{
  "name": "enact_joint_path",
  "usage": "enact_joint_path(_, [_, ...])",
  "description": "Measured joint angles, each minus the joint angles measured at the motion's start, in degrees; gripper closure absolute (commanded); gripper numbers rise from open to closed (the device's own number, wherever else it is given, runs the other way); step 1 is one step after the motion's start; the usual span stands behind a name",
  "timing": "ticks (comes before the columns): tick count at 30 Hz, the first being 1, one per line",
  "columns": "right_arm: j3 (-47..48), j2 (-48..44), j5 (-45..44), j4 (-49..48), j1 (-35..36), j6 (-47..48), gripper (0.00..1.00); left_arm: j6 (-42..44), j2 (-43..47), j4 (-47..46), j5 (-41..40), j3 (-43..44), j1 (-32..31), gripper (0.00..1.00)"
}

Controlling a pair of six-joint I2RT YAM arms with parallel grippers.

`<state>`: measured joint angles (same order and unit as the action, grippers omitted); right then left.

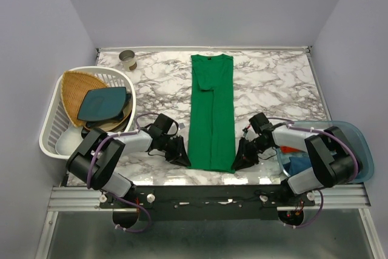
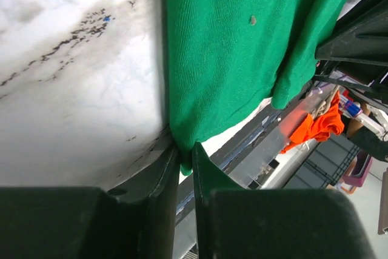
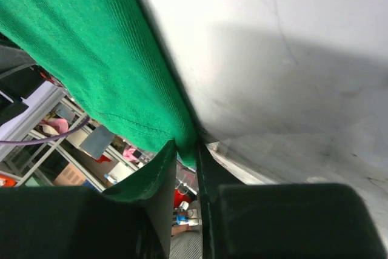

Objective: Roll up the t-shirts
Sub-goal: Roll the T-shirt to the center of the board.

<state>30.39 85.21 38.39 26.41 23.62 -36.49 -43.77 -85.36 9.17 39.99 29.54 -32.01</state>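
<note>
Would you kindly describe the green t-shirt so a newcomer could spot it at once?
On the marble table, look midway between the white basket and the blue bin. The green t-shirt lies as a long narrow strip, its near corners pinched by the left end effector and right end effector. It is the only cloth laid flat.

A white marbled tabletop (image 1: 273, 83) with grey veins fills the middle of the scene. A small metal cup (image 1: 128, 60) stands upright near its far left corner. A white slatted laundry basket (image 1: 51, 119) sits at the left edge. Inside it a woven wicker tray (image 1: 76, 86) leans toward the far side. A dark teal square plate (image 1: 104, 103) lies tilted just right of the tray, and a white dish (image 1: 65, 144) lies in the basket's near corner. At the near right edge sits a clear blue plastic tub (image 1: 348, 128). A ribbed metal rail (image 1: 206, 197) runs along the near edge.
</note>
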Motion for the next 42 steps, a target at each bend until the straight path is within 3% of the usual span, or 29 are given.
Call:
enact_joint_path(7, [-0.4,-0.5,-1.1,-0.6,0.4,0.0,1.0,1.1,0.0,-0.1,-0.4,0.0,0.0,1.0])
enact_joint_path(24, [0.8,-12.2,-4.3,1.9,0.2,4.9,1.0,3.6,6.8,-4.1,1.2,0.7,-0.4,1.0])
enact_joint_path(34, [5.8,-12.3,-6.4,3.8,-2.8,7.0,1.0,4.5,9.4,-3.7,0.1,0.8,2.7,1.0])
enact_joint_path(42, [12.3,-8.6,-8.0,3.8,-4.7,8.6,1.0,6.0,6.5,-3.8,-3.4,5.1,4.3,1.0])
